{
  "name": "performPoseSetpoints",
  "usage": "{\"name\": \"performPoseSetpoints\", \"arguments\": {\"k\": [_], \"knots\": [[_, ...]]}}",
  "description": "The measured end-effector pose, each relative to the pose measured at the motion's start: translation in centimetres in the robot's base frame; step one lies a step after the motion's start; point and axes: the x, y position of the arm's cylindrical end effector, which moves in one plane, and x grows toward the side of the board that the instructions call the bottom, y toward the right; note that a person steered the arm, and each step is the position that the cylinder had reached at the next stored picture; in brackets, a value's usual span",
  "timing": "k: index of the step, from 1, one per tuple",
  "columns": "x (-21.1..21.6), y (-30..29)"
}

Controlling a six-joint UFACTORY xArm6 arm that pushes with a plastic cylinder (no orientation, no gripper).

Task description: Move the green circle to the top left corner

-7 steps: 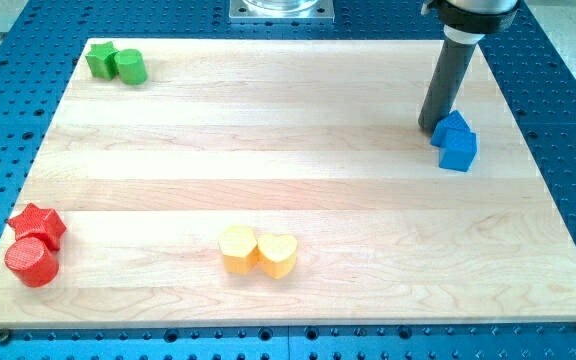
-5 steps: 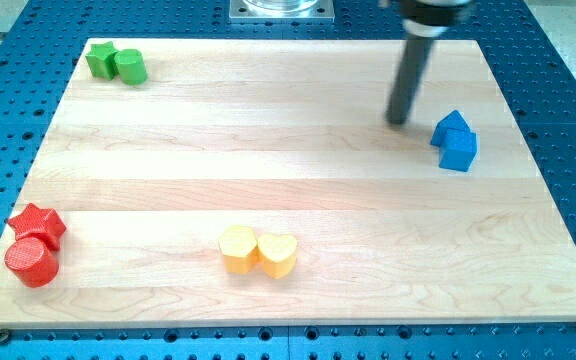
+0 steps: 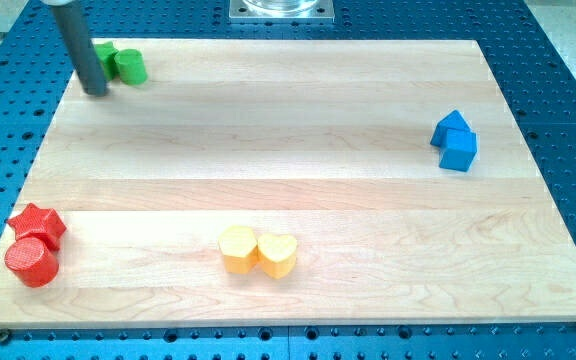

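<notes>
A single camera looks down at an angle from the near edge, framing the whole wooden bench (image 3: 298, 150) and its perforated blue surround (image 3: 568, 120).

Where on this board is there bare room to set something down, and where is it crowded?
Bare: the wide middle between the green pair, blue pair and yellow pair; also the bottom right corner. Crowded: top left, where my tip sits beside the green blocks, and bottom left with the red pair.

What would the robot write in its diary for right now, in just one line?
goal: green circle to top left | my tip: left of green circle, below green star | circle: already near corner
</notes>
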Motion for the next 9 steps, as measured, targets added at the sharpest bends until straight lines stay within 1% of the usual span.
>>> {"name": "performPoseSetpoints", "arguments": {"k": [1,2,3,4,5,6,7,8,9], "knots": [[-0.9,-2.3],[-3.7,-0.7],[-5.2,3.5],[-4.9,10.2],[-2.6,19.0],[2.0,18.8],[2.0,14.2],[-1.7,12.1],[-2.3,9.0]]}}
